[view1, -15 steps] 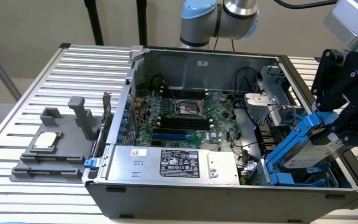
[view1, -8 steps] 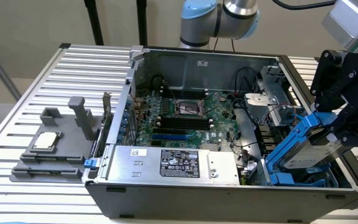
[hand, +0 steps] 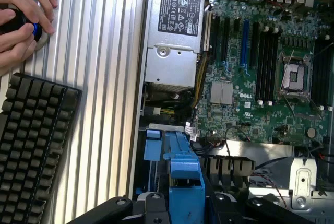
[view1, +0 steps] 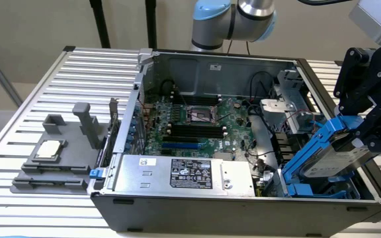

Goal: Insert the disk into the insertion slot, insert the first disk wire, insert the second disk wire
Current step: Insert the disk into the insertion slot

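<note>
One gripper (view1: 364, 135) holding disk (view1: 329, 161), over insertion slot (view1: 307, 191)

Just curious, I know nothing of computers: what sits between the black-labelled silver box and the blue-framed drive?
A grey metal wall and some cables fill the gap between the silver box and the disk, seen in the exterior view.

Disk (view1: 339, 154) aslant between the jaws — just over the insertion slot (view1: 309, 191).
</note>
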You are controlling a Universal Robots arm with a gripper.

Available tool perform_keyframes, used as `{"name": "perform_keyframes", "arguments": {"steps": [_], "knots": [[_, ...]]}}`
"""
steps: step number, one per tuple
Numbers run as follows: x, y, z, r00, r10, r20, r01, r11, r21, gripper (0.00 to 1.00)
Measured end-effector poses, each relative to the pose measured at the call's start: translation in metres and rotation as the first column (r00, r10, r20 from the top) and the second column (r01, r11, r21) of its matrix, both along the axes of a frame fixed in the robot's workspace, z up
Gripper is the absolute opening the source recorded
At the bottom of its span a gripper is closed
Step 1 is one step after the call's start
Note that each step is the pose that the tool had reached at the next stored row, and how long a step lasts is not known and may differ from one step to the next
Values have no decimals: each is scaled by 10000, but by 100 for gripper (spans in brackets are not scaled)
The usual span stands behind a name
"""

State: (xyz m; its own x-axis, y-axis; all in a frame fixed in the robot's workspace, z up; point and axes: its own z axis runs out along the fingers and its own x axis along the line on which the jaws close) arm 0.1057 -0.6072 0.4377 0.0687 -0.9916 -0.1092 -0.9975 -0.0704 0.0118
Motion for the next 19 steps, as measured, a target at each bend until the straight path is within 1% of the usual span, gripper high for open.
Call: {"name": "perform_keyframes", "arguments": {"steps": [6, 9, 11, 13, 17, 19], "knots": [[0, 0, -27, 10000, -1, -1, 1, 10000, -3, 32], [0, -5, -41, 10000, -2, -14, 2, 10000, -1, 32], [2, -12, -44, 10000, -1, -38, 1, 10000, -1, 32], [4, -20, -43, 10000, -1, -86, 1, 10000, 0, 32], [2, -26, 24, 9999, -2, -142, 2, 10000, -2, 32], [4, -26, 26, 9999, -2, -157, 2, 10000, -1, 32]]}}
